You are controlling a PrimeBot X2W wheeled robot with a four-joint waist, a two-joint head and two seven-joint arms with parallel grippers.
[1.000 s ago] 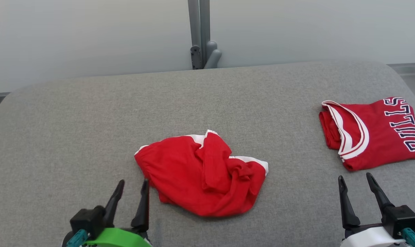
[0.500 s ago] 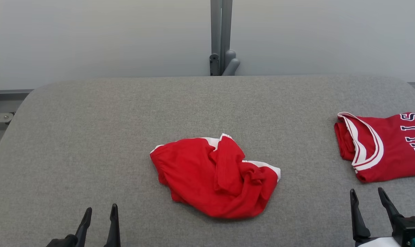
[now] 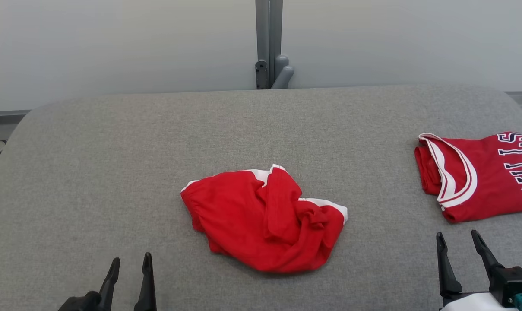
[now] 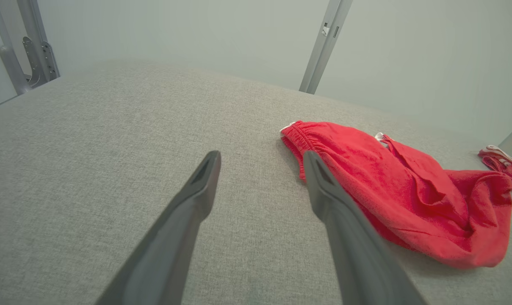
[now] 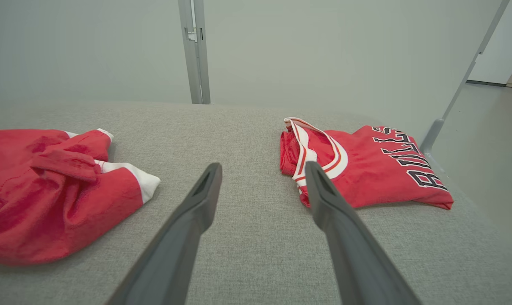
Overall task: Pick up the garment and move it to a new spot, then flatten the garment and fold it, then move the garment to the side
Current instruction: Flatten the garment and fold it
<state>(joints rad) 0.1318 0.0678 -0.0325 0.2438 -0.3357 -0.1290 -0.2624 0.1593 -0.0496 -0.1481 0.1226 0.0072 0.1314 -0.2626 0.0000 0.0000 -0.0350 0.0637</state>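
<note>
**Near edge.** The left gripper [image 3: 131,258] stands toward the near left corner of the grey fabric worktop [image 3: 114,142]. Its two dark fingers are spread apart with nothing between them. It has drawn back toward the near edge and is now clear of the red shorts [image 3: 261,220]; a second ago its inner fingertip was just beside their left end. The head camera has also shifted, so the whole scene sits differently in its view. The right gripper [image 3: 457,233], toward the near right corner, is likewise spread wide and empty. Its tips are just short of the near corner of the red jersey [image 3: 481,181], as before.

**Middle of the worktop.** The shorts, the task's garment, lie crumpled in a low heap, touched by neither gripper and unchanged in shape. White trim shows along the far side and at the right end. A flap of red cloth lies doubled over the middle, with bunched creases to its right. The left wrist view shows the gathered elastic waistband at the end nearest the left gripper.

**Right edge.** The jersey has a white-banded neckline and dark "BULLS" lettering. It lies folded flat, well apart from the shorts.

**Beyond the far edge.** A grey metal post [image 3: 267,43] stands against a pale wall [image 3: 114,43].
</note>
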